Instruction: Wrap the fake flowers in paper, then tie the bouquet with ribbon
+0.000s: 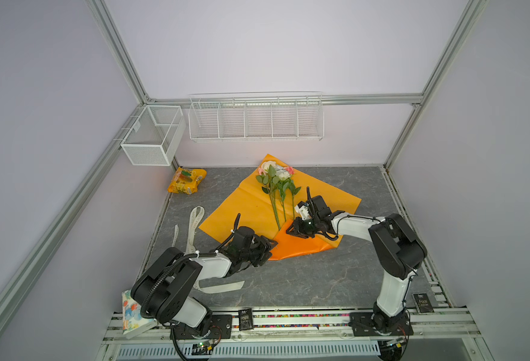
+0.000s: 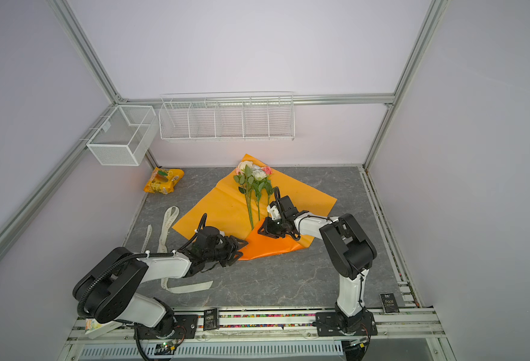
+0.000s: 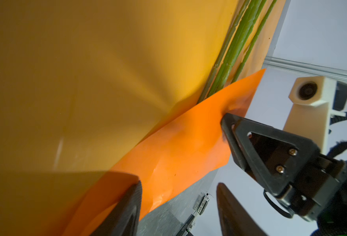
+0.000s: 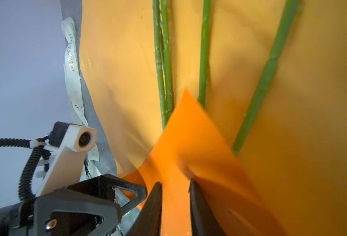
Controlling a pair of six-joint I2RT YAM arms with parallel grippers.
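- Grey marbled tabletop (image 1: 288,281) inside pale walls; an orange paper (image 1: 248,203) lies spread at its middle.
- On that sheet lies the bouquet (image 1: 276,175), blooms toward the back wall and stems (image 4: 164,61) pointing forward.
- The paper's near corner (image 1: 301,247) is folded up over the stems, hiding their ends.
- The left gripper (image 1: 271,248) sits at the fold's left edge with its fingers (image 3: 127,206) set apart. The flap's edge reaches between them, unpinched.
- The right gripper (image 1: 288,231) meets the fold's tip. Its fingers (image 4: 199,204) show a narrow gap with orange in it, but motion blur hides whether they nip the paper.
- A pale ribbon (image 1: 195,225) lies left of the sheet, its middle hidden under the left arm.
- A patterned box (image 1: 132,315) at the front left is half covered by that arm.
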